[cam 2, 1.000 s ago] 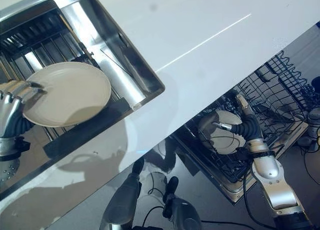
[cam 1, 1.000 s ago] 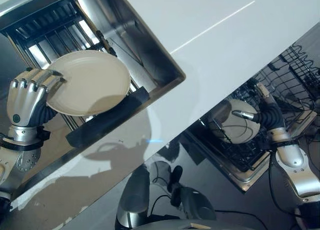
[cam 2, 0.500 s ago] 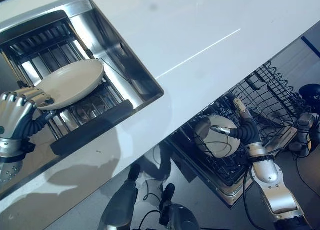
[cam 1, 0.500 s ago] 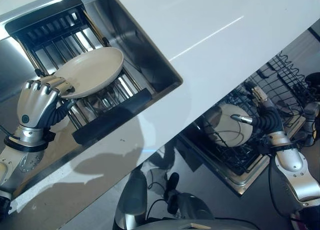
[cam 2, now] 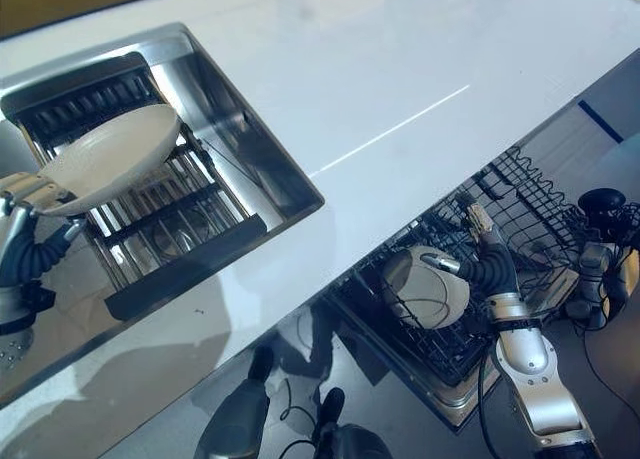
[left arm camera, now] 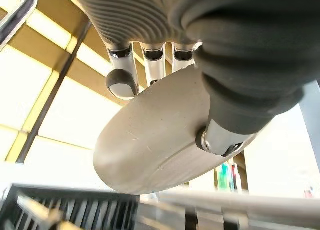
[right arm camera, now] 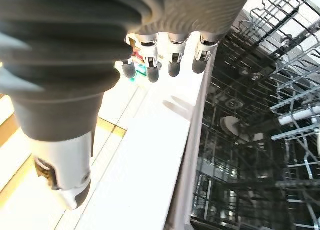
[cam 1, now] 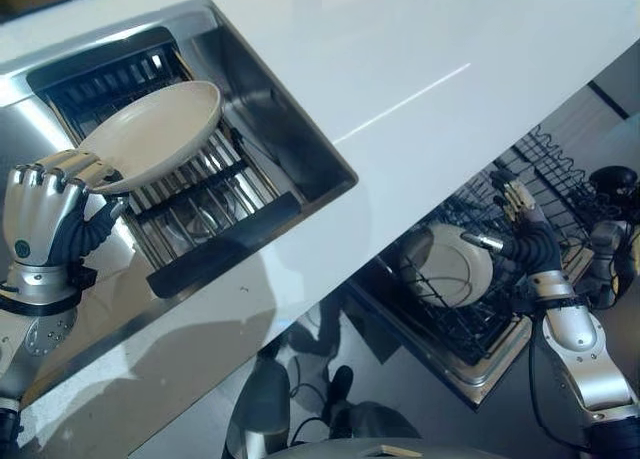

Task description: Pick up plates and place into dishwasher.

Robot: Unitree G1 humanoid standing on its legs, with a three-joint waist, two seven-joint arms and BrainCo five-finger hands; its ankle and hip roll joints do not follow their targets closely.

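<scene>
The left hand (cam 1: 40, 224) pinched a cream plate (cam 1: 155, 134) by its rim; the right hand (cam 1: 520, 219) hung relaxed, empty, beside the racked plate (cam 1: 447, 266).

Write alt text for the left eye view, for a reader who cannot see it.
The robot's left hand grips a cream plate by its rim, tilted above the slatted rack in a steel sink set in a white countertop. Lower right, the right hand, fingers straight, is beside a second plate standing in the open dishwasher rack.
</scene>
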